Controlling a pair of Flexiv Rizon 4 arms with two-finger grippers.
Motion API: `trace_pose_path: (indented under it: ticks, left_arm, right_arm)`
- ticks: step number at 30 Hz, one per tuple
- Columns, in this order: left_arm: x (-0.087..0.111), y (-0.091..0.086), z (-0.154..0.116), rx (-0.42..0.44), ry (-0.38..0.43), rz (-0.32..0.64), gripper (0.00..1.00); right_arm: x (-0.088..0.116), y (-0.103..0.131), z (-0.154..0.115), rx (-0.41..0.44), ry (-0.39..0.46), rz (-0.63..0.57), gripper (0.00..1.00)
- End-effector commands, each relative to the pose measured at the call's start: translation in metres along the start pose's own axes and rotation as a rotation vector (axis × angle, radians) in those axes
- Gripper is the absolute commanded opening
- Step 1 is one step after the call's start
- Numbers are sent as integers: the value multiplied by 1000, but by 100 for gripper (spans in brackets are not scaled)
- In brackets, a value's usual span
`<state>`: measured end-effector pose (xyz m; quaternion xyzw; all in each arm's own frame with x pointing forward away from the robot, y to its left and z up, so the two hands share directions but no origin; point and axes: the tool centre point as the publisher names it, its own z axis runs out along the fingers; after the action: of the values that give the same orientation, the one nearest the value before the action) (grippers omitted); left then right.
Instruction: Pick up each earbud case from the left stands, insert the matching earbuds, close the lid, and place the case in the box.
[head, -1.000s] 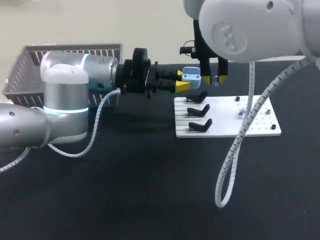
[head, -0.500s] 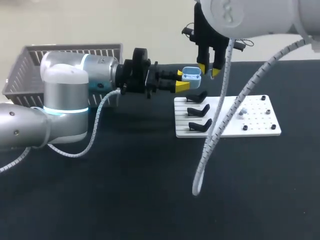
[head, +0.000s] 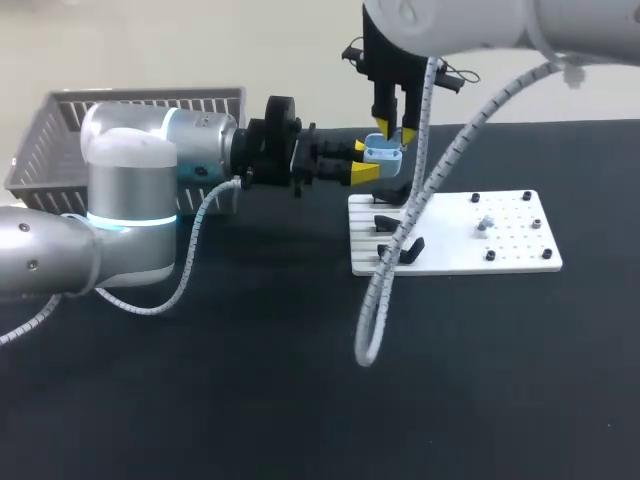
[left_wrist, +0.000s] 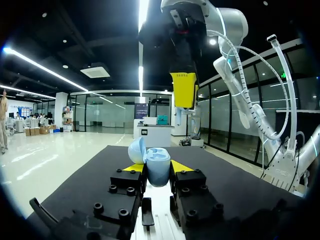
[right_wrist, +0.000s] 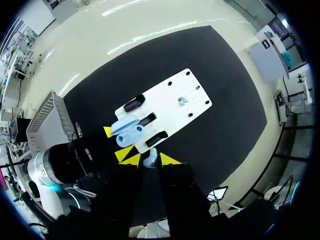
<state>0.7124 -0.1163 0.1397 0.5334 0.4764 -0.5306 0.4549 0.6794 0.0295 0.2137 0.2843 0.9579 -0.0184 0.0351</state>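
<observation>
Grip status: L gripper (left_wrist: 158, 167) is clamped on the earbud case (left_wrist: 159, 169), one yellow tip on each side, fingers only as far apart as the case body is wide. The case is held off the table, above the far edge of the white board (head: 455, 262), with its lid hinged open. R gripper (right_wrist: 150, 161) hangs tips-down just above the open case. Its fingers are nearly together and pinch a small pale earbud (right_wrist: 150, 158) between the tips. In the L wrist view the earbud sits apart from the case, not yet in it.

Counts:
- Cases: 1, the light blue one in the L gripper.
- Earbuds: 2 visible. One is in the R gripper; the 2nd earbud (head: 483, 225) lies on the peg side of the board.
- Black stands (right_wrist: 134, 104): 3 in a row on the board's L part, all without a case. R arm's cable crosses them in the head view.
- Black pegs (head: 527, 197): 5 on the board.
- Baskets: 1. The grey slatted basket (head: 60, 125) is at the table's far L, behind the L arm; can't tell what's inside.
</observation>
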Motion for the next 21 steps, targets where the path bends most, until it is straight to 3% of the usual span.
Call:
trace_pose_path:
  ticks: [1, 16, 21]
  left_arm:
    - [1, -1, 0, -5, -2, 3, 0]
    - [1, -1, 0, -5, -2, 3, 0]
    - [1, -1, 0, -5, -2, 3, 0]
  right_arm:
    - [-3, 6, 0, -3, 1, -5, 0]
    - [-3, 6, 0, -3, 1, -5, 0]
    - [-3, 6, 3, -2, 2, 53, 0]
